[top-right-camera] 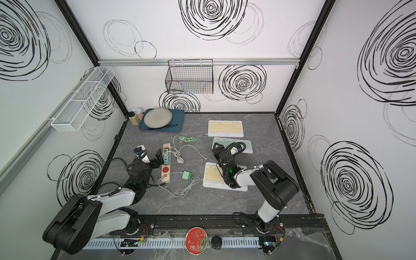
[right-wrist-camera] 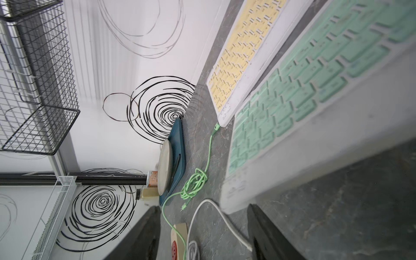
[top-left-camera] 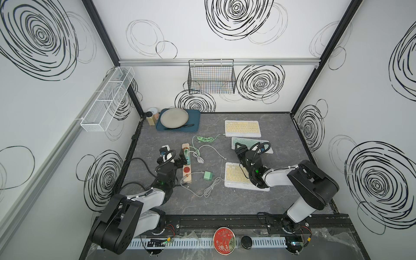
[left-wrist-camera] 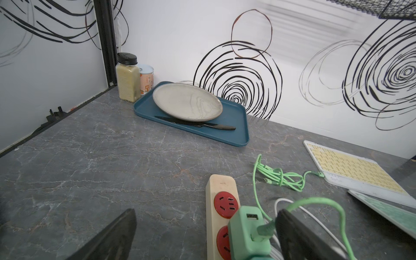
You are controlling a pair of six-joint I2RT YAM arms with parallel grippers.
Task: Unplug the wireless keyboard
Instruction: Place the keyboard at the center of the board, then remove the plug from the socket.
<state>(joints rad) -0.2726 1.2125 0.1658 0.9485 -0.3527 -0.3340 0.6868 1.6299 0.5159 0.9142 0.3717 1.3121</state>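
Note:
A mint-green wireless keyboard [top-left-camera: 253,145] lies between two yellow keyboards [top-left-camera: 243,128] [top-left-camera: 237,176]. My right gripper [top-left-camera: 239,150] [right-wrist-camera: 202,208] is open at the green keyboard's [right-wrist-camera: 315,74] left end. A white cable [right-wrist-camera: 225,221] runs between its fingers, and the cable's plug end lies loose on the table beside one finger [right-wrist-camera: 265,234]. A green cable [right-wrist-camera: 210,144] is plugged into the far yellow keyboard [right-wrist-camera: 243,45]. My left gripper [top-left-camera: 182,158] [left-wrist-camera: 206,211] is open astride the green charger [left-wrist-camera: 247,234] in the beige power strip [left-wrist-camera: 221,186].
A second green charger [top-left-camera: 208,175] and coiled white cables [top-left-camera: 210,189] lie between the strip and the near keyboard. A blue tray [top-left-camera: 194,126] with a plate and knife, a spice jar [left-wrist-camera: 127,78] and a can stand at the back left. A wire basket [top-left-camera: 211,76] hangs on the back wall.

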